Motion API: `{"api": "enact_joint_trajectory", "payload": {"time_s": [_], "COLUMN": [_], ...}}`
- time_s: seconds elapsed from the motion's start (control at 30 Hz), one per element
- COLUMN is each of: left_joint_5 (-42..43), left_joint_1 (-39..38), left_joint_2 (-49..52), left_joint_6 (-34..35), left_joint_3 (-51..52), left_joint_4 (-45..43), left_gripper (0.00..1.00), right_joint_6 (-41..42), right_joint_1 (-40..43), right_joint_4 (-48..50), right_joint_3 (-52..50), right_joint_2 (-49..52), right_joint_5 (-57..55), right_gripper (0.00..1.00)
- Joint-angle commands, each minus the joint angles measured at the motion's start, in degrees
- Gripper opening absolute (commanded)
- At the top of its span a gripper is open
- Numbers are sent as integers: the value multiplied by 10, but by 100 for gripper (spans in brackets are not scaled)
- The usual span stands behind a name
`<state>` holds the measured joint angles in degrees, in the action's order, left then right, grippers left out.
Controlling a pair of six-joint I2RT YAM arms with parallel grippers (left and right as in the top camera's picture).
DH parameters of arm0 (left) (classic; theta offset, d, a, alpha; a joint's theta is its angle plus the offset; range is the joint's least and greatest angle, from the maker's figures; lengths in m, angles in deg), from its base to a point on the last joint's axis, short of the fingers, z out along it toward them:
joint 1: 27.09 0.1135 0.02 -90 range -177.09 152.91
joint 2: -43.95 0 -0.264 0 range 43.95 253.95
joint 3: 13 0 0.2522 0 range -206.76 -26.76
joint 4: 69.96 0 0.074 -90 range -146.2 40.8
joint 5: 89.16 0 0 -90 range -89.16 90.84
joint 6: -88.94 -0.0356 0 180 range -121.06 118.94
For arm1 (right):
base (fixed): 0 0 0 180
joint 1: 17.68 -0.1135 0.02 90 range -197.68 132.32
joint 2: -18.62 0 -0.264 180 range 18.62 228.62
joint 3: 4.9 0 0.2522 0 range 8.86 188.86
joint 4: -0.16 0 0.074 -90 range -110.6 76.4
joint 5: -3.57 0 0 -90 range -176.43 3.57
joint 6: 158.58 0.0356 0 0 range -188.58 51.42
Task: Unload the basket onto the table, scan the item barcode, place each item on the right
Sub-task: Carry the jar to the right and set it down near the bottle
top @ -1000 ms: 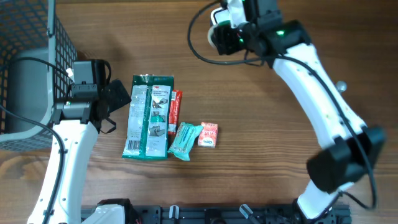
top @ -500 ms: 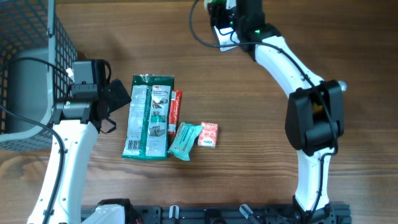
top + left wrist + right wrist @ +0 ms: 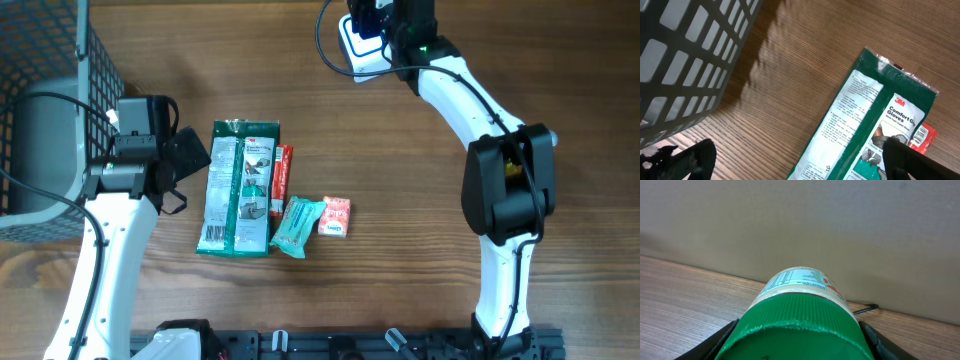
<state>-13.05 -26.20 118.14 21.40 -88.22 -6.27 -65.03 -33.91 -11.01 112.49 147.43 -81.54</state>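
Note:
My right gripper is at the far edge of the table, shut on a jar with a ribbed green lid and a white printed label. In the right wrist view the jar fills the space between the two fingers of the right gripper, its label facing the camera. No barcode can be made out. My left gripper stands open with nothing between its fingers, just left of a green gloves packet. In the left wrist view the gloves packet lies toward the right finger of the left gripper.
A grey plastic basket stands at the far left, its basket wall close to the left wrist. Beside the gloves packet lie a red packet, a teal packet and a small pink packet. A black cable runs behind the jar.
The right arm has folded in, its elbow swinging up and left, and the jar has moved with it. The left arm and the packets have not moved.

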Motion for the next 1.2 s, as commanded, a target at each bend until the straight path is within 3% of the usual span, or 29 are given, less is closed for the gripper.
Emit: {"api": "enact_joint_trajectory", "payload": {"time_s": [0.0,0.2,0.33,0.57,0.73,0.87,1.17], "left_joint_5": [-7,-7,-7,-7,-7,-7,-7], "left_joint_1": [2,2,2,2,2,2,2], "left_joint_2": [2,2,2,2,2,2,2], "left_joint_6": [7,7,7,7,7,7,7], "left_joint_3": [-5,-5,-5,-5,-5,-5,-5], "left_joint_4": [-1,-1,-1,-1,-1,-1,-1], "left_gripper": [100,100,100,100,100,100,100], "right_joint_6": [-2,11,16,10,11,11,87], "right_joint_1": [-2,6,17,76,126,140,140], "right_joint_4": [3,-104,-268,-621,-830,-854,-700], "right_joint_3": [9,9,9,9,-2,-77,-336], "right_joint_2": [-8,-101,-198,-350,-367,-367,-367], "right_joint_5": [19,70,70,67,27,20,-98], "right_gripper": [8,11,15,6,4,5,5]}}
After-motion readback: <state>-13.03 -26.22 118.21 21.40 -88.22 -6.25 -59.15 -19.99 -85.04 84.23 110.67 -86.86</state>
